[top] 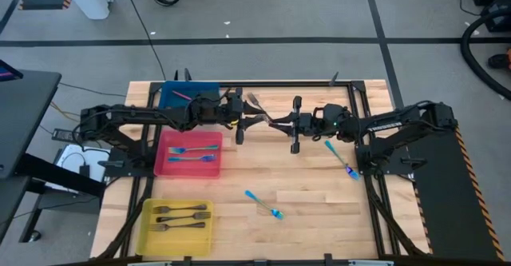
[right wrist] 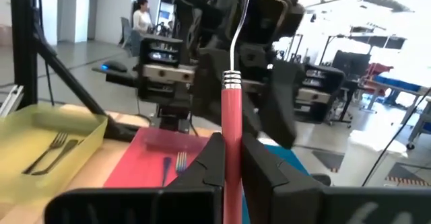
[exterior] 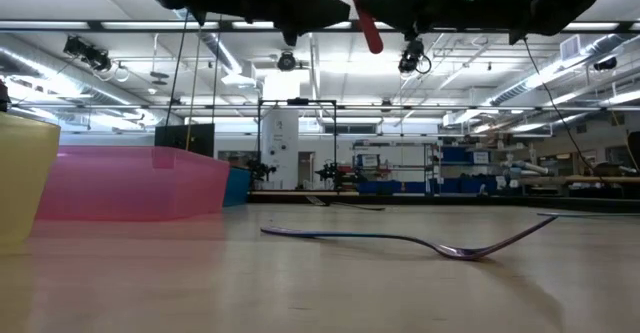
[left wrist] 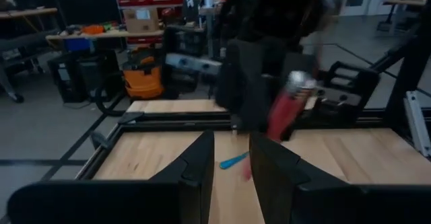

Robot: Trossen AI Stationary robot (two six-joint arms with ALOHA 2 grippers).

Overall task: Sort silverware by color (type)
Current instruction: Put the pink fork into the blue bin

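The red-handled fork [right wrist: 231, 109] hangs above mid-table, clamped upright between the right gripper's [right wrist: 233, 158] fingers. The left gripper [left wrist: 231, 158] faces it close by, fingers parted and empty, above the middle of the table.

The table [top: 303, 178] top is pale wood planking with a smooth, matt finish. The pink bin [top: 169, 166] and yellow bin [top: 148, 232] are translucent plastic. The red fork [right wrist: 232, 136] has a smooth glossy red handle and a bright polished metal neck. The gripper fingers [right wrist: 209, 167] are matt black.
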